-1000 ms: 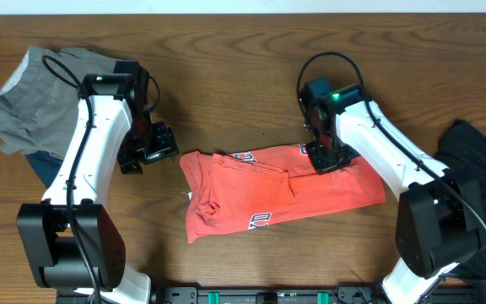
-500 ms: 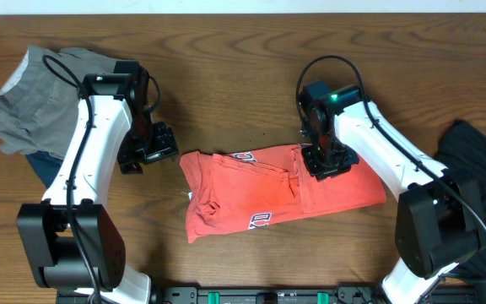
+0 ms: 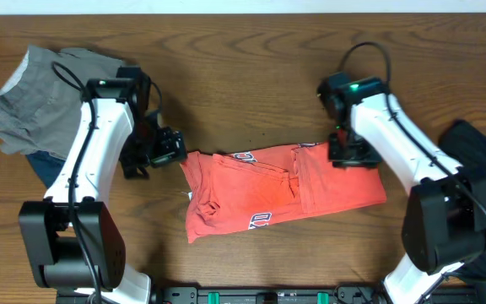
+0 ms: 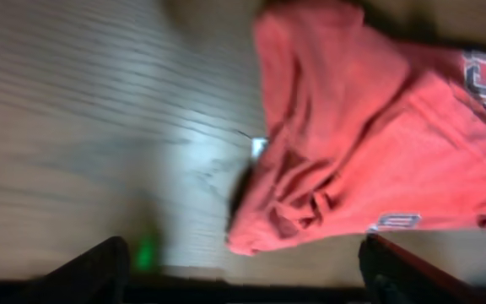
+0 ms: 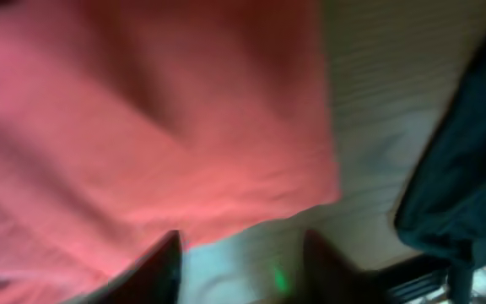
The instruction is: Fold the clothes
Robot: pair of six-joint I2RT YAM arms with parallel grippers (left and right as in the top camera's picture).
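Plainly one red T-shirt, one black garment lie.

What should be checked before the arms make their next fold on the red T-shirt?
1. The left gripper is empty, jaws apart: ok.
2. The right gripper is empty, jaws apart, at the shirt's upper right edge: ok.
3. The red T-shirt lies flat: not ok, its left part is bunched and wrinkled.
4. The shirt lies apart from the grey garment and the black garment: ok.
5. How high the right gripper is above the cloth: cannot tell.
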